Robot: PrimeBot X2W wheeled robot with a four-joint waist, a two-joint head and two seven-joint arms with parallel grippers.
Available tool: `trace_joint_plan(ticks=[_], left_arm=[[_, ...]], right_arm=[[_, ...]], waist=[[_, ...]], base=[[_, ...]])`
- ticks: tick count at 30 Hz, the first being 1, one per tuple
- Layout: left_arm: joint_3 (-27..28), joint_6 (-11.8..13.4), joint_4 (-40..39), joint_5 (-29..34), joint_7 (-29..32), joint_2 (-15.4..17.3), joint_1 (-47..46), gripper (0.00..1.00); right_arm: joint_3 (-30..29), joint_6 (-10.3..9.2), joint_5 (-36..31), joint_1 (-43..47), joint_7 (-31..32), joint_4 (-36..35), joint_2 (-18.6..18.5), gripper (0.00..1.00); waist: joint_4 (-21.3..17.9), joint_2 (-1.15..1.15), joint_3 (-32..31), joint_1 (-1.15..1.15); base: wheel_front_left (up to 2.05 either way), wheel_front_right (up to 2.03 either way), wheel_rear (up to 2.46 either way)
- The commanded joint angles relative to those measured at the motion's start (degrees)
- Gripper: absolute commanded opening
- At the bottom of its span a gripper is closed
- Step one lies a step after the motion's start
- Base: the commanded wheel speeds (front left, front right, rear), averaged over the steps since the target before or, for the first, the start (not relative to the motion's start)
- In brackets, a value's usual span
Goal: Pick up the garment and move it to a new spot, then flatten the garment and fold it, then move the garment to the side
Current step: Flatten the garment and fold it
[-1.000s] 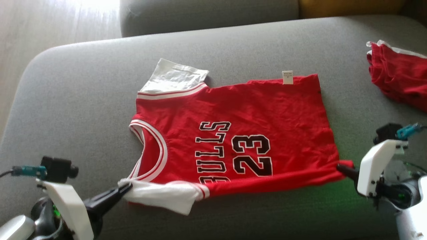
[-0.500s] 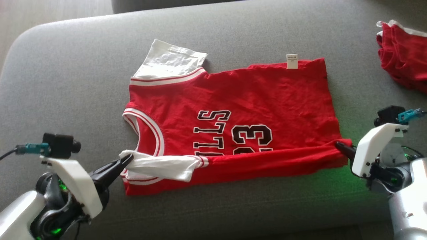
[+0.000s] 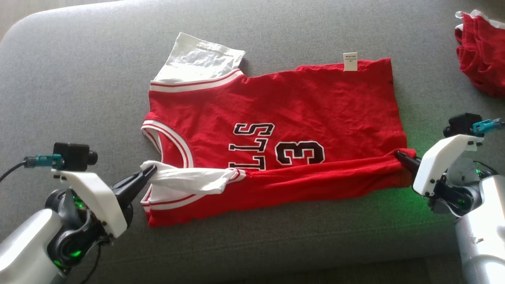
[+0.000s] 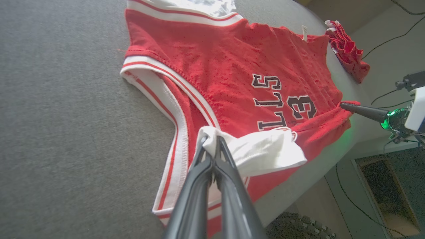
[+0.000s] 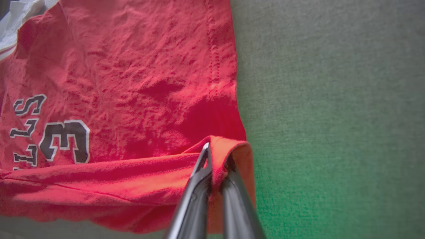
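The garment [image 3: 276, 106] is a red basketball jersey with white trim and black lettering, spread on the grey sofa cushion [image 3: 79, 79]. Its near edge is lifted and rolled over the lower part of the print. My left gripper [image 3: 149, 172] is shut on the white sleeve end of the garment [image 4: 252, 152] at the neck side. My right gripper [image 3: 400, 155] is shut on the red hem corner of the garment [image 5: 219, 149]. The lifted strip hangs stretched between the two grippers. In the left wrist view the right gripper [image 4: 345, 106] shows at the far hem.
Another crumpled red cloth [image 3: 479, 55] lies at the cushion's far right. The cushion's front edge [image 3: 276, 268] runs just below the jersey, with floor and cables [image 4: 358, 199] beyond it.
Both grippers have carried the lifted near edge farther over the jersey, covering more of the lettering and the number. The head camera has tilted down, shifting the whole picture upward.
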Motion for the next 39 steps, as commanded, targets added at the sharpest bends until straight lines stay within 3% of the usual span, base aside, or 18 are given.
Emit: trace_joint_plan(ticks=[1,2,7,15,19,23,27,33,39], left_arm=[[2.71,-0.28,-0.73,0.5,-0.84,1.97,-3.45,0.36],[2.89,0.22,0.17,0.25,-0.93,1.55,-3.55,0.99],[5.06,3.57,3.57,0.11,-4.4,-0.93,-4.76,1.0],[10.92,9.2,6.46,2.63,-19.85,-5.43,-4.48,1.0],[14.01,11.91,4.38,7.99,-23.89,-6.86,-2.48,1.0],[23.88,14.17,-2.29,17.88,-24.16,-12.2,1.82,1.0],[32.61,13.37,-8.52,28.61,-24.18,-19.51,8.78,1.0],[41.92,9.89,-11.09,40.59,-24.19,-30.43,17.75,1.0],[47.43,6.93,-10.46,47.6,-24.19,-35.35,21.87,1.0]], right_arm=[[0.92,-0.01,-0.27,-2.32,-0.71,-1.73,-0.14,1.0],[0.65,-0.01,-0.3,-2.56,-1.4,-1.35,-0.01,1.0],[-1.06,-0.01,-0.03,-3.56,-5.94,0.07,0.61,1.0],[-1.96,-0.01,1.46,-1.97,-18.55,-1.17,1.14,1.0],[0.88,-0.01,1.68,0.42,-26.46,-5.73,1.08,1.0],[4.42,-0.01,0.25,4.54,-36.21,-12.0,0.28,1.0],[5.96,-0.01,-2.79,9.23,-44.9,-17.19,0.5,1.0],[3.75,-0.01,-8.22,15.62,-48.09,-24.05,4.64,1.0],[0.86,-0.01,-12.47,19.86,-48.18,-29.24,7.35,1.0]], waist=[[0.03,0.0,0.03,-0.01],[0.07,0.0,0.08,-0.01],[0.36,0.0,-0.08,-0.01],[0.89,0.0,-2.08,-0.01],[0.75,0.0,-3.51,-0.01],[0.76,0.0,-4.85,-0.01],[0.65,0.0,-5.9,-0.01],[0.19,0.0,-6.91,-0.01],[-0.4,0.0,-6.97,-0.01]], base=[[0.0,0.0,0.0],[0.0,0.0,0.0],[0.0,0.0,0.0],[0.0,0.0,0.0],[0.0,0.0,0.0],[0.0,0.0,0.0],[0.0,0.0,0.0],[0.0,0.0,0.0],[0.0,0.0,0.0]])
